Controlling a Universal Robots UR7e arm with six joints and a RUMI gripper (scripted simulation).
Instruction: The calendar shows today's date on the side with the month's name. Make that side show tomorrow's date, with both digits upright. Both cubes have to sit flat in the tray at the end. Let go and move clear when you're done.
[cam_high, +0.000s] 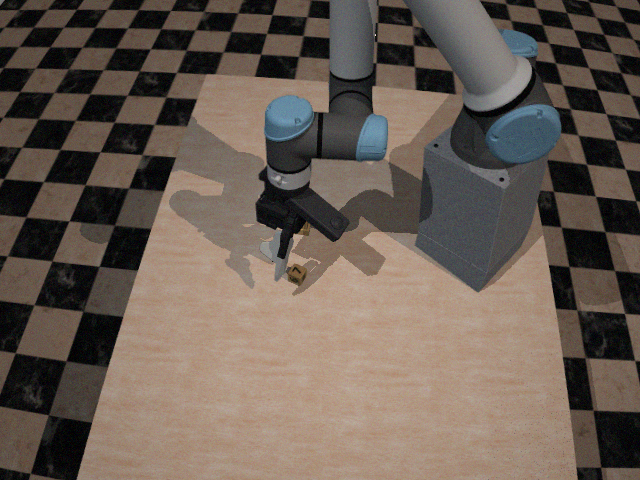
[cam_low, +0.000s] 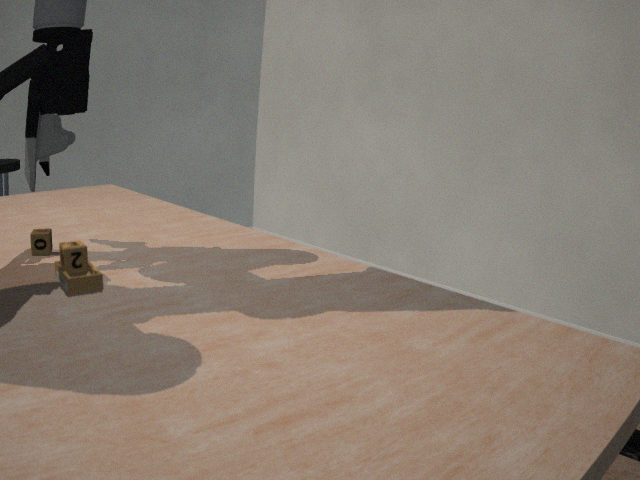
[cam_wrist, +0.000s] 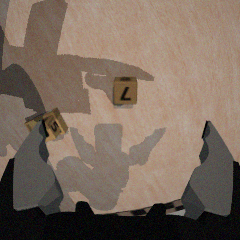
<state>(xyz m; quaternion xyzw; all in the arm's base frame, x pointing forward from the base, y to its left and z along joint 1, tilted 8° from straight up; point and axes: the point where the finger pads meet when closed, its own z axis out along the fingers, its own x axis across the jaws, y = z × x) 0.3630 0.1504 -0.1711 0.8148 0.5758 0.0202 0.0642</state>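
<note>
Above the wooden table (cam_high: 330, 372), toward its far edge, your gripper (cam_wrist: 120, 165) hangs with its 2 grey fingers spread wide and nothing between them. In the wrist view, 1 loose cube (cam_wrist: 124, 90) lies flat on the wood ahead of the fingertips, well apart from both, its upper face showing a 7. From the exterior camera that same cube (cam_low: 40, 241) shows a 0 on its side. Just beside it, nearer the arm's pedestal (cam_high: 480, 206), you have the tray (cam_low: 82, 282) with the second cube (cam_low: 73, 256) seated in it, a 2 on the side facing the exterior camera; whether that cube sits fully flat cannot be told. In the top view the tray is mostly hidden under the gripper body, and the loose cube (cam_high: 296, 273) lies just off the finger's tip.
</note>
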